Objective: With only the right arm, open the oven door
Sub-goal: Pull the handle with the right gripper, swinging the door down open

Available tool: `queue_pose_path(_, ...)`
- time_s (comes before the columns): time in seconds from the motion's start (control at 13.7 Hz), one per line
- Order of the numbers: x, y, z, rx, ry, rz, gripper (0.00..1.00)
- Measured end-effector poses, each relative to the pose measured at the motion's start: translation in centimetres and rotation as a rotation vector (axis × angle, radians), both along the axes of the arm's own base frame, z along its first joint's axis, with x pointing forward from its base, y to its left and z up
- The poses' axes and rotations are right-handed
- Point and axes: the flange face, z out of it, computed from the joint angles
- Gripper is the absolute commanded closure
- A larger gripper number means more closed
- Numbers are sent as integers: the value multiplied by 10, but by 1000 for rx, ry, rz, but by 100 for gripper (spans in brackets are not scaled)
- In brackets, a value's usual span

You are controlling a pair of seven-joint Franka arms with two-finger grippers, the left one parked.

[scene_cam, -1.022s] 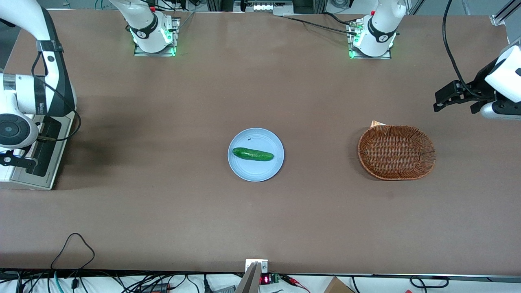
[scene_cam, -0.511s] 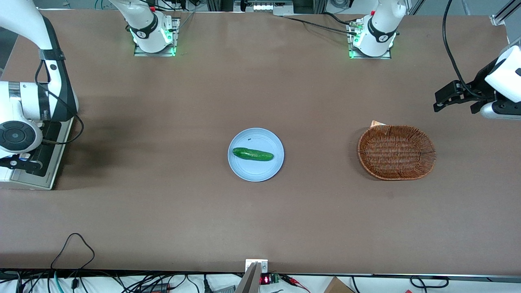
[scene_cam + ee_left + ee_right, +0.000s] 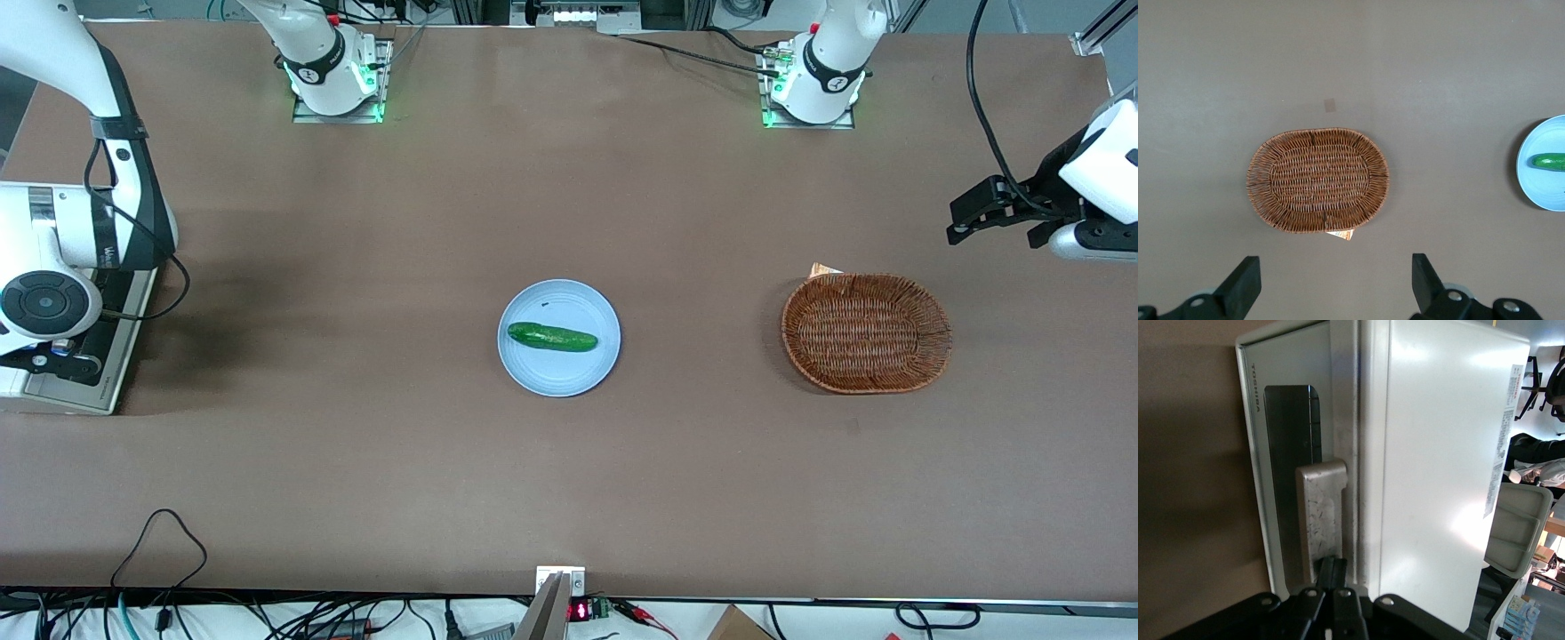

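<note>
At the working arm's end of the table stands the oven; the gripper, fingers pressed together on nothing, sits at the end of the oven door handle. Mid-table, a cucumber lies on a plate, then a basket

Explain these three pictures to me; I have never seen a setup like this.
These are white robot arms bolted to a brown table. The front picture looks down on it: a cucumber on a blue plate, and a wicker basket toward the parked arm's end. The other two pictures come from cameras on the arms' wrists. The working right arm reaches over a white oven. Its black pincer sits at the end of the silver handle of the oven door.
</note>
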Motion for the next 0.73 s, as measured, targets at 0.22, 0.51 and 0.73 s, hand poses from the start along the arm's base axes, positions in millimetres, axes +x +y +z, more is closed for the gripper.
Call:
queue_pose_path(0.22,0,0,-1,-4,-19,-17,100)
queue_pose_path(0.51,-1,7,-4,-8,-46,-33,100)
queue_pose_path(0.73,0,14,-5,11,-54,-31,100)
